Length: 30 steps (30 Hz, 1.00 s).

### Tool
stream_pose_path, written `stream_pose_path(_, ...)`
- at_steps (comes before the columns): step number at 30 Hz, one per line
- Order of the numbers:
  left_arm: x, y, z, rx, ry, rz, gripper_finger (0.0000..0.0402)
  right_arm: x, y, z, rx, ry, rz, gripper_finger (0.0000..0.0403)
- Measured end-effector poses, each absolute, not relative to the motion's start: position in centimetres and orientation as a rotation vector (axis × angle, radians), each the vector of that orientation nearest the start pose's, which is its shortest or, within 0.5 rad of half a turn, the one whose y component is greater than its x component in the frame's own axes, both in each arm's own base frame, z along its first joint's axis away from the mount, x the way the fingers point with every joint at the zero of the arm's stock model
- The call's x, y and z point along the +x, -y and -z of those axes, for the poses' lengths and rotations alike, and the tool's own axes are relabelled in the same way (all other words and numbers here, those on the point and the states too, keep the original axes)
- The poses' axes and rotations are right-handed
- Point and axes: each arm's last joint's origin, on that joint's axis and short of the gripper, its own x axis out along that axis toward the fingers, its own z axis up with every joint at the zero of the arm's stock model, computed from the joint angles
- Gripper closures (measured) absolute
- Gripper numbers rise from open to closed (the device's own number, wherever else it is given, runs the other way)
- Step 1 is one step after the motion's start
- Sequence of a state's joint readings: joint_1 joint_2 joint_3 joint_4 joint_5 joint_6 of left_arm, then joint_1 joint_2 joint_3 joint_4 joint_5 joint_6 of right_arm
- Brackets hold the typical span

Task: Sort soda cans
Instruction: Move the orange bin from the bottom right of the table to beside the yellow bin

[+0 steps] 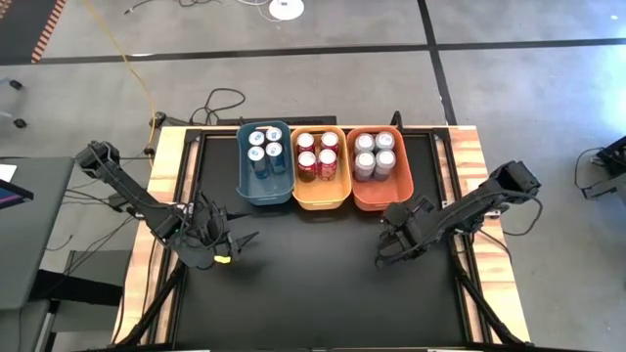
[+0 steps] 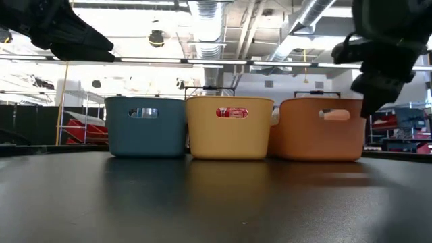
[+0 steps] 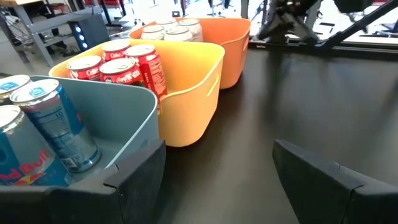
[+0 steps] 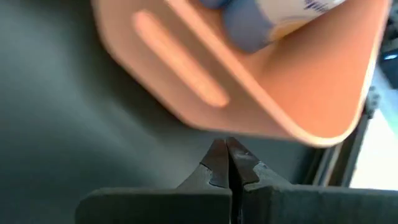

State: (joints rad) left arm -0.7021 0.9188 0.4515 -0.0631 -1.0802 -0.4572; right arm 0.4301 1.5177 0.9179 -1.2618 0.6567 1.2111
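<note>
Left of centre in the high view, the left gripper (image 1: pixel 235 244) hangs wide and empty. Blue cans (image 1: pixel 265 144) fill the blue bin (image 1: pixel 266 196), red cans (image 1: pixel 317 154) the yellow bin (image 1: pixel 320 198), silver cans (image 1: pixel 375 154) the orange bin (image 1: pixel 380 198). The right gripper (image 1: pixel 383 256) is pinched closed, empty. Sorting looks finished; only retreat remains.

Grey concrete floor (image 1: pixel 323 83) around the table, crossed by dark seam lines. Thin yellow cable (image 1: pixel 132 68) runs across the floor at far left; loose black cables (image 1: pixel 220 101) lie by the table's far edge. White round disc (image 1: pixel 285 9) on the far floor. Overhead, silver ventilation ducts (image 2: pixel 206 27) and bright strip lighting; room well lit.
</note>
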Motion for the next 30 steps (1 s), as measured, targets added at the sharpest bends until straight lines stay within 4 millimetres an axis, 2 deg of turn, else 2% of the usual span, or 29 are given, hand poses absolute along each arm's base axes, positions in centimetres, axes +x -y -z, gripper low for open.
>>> stream_pose_path(3, 15.1, 9.4, -21.5, -0.033, -0.238, -0.438, 0.0111, 20.4, -8.4, -19.9, -0.004, -1.163, 0.948, 0.0403)
stream_pose_path(6, 15.1, 9.4, -21.5, -0.041, -0.236, -0.44, 0.0111, 19.5, -8.8, -21.0, -0.028, -1.18, 0.994, 0.0403)
stream_pose_path(10, 15.1, 9.4, -21.5, -0.051, -0.234, -0.441, 0.0111, 17.7, -8.2, -22.3, 0.021, -1.147, 1.149, 0.0403)
stream_pose_path(14, 15.0, 9.3, -21.4, -0.042, -0.241, -0.445, 0.0111, 16.5, -6.6, -22.9, 0.142, -1.023, 1.148, 0.0403)
stream_pose_path(21, 14.9, 9.2, -21.1, -0.04, -0.26, -0.454, 0.0111, 13.9, -3.4, -22.0, 0.341, -0.918, 1.261, 0.0403)
stream_pose_path(30, 14.8, 9.2, -21.2, -0.044, -0.254, -0.463, 0.0111, 14.5, -1.6, -20.4, 0.387, -0.867, 1.154, 0.0403)
